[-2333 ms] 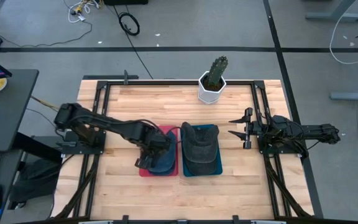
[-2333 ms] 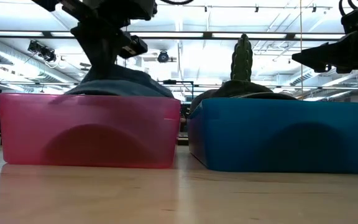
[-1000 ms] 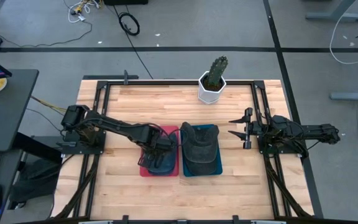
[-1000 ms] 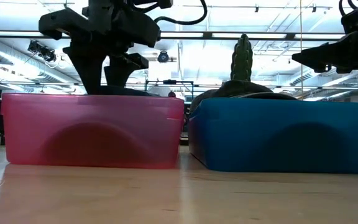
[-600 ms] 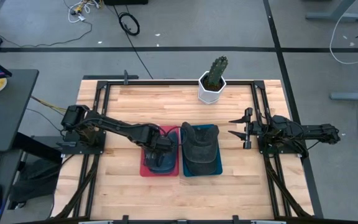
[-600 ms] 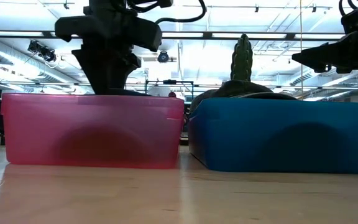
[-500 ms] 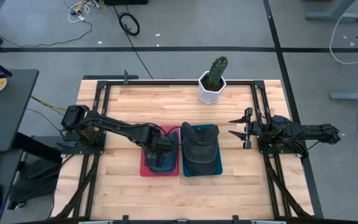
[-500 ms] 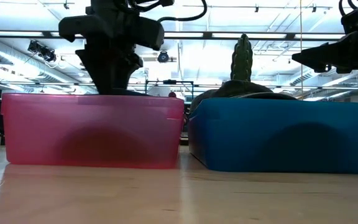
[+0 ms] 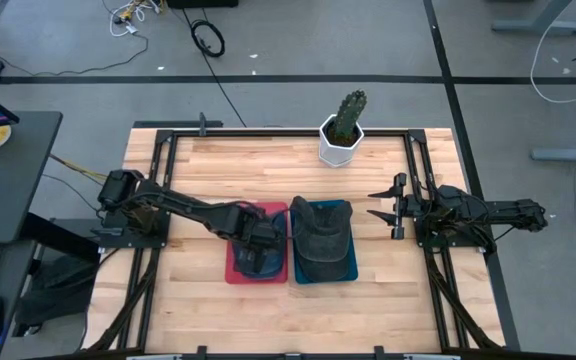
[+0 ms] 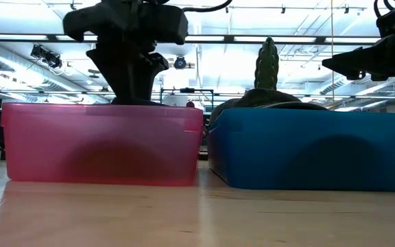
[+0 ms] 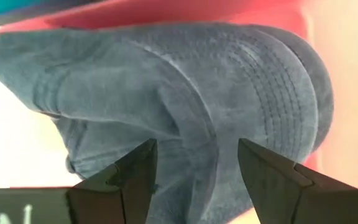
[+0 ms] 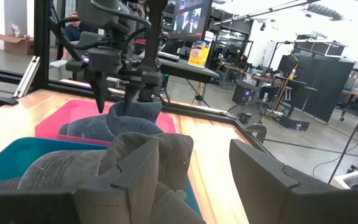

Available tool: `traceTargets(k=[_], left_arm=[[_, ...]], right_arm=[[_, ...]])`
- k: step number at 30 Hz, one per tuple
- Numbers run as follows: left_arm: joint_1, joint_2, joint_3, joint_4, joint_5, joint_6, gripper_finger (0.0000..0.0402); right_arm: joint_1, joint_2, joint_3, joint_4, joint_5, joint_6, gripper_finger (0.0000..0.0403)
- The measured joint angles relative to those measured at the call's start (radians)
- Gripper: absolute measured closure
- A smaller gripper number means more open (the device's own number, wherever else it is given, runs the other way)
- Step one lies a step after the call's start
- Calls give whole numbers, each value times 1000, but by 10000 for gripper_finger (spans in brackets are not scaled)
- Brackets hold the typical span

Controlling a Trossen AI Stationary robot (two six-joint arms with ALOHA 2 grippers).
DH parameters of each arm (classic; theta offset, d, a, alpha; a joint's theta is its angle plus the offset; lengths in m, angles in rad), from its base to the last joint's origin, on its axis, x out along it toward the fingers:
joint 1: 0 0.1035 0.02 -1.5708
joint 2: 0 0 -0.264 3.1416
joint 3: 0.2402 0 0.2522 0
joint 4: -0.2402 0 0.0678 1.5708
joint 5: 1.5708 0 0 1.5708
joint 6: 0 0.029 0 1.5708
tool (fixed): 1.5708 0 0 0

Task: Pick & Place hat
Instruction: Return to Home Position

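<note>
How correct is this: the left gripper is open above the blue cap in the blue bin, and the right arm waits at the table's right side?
Wrong bin: the blue cap lies in the red bin, not the blue bin, as the high view shows. The left gripper is open above it, and the right gripper waits at the right side of the table.

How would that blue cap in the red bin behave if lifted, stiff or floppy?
Probably floppy: the blue cap lies creased and folded in the red bin, so its crown would likely sag. The stitched brim looks stiffer and may keep its curve. Being cloth, it seems light and unlikely to slip from the open left gripper above it.
</note>
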Motion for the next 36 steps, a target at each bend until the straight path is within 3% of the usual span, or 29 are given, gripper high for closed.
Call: traceTargets(k=[13, 27, 30, 36], left_arm=[[8, -10, 33, -102, 1, -35, 174], [36, -179, 58, -28, -4, -71, 174], [39, -223, 15, 58, -3, -38, 174], [100, -373, -209, 255, 18, 23, 174]], right_arm=[[0, 0, 0, 0, 0, 0, 202], [0, 0, 0, 0, 0, 0, 202], [0, 0, 0, 0, 0, 0, 202], [0, 0, 0, 0, 0, 0, 202]])
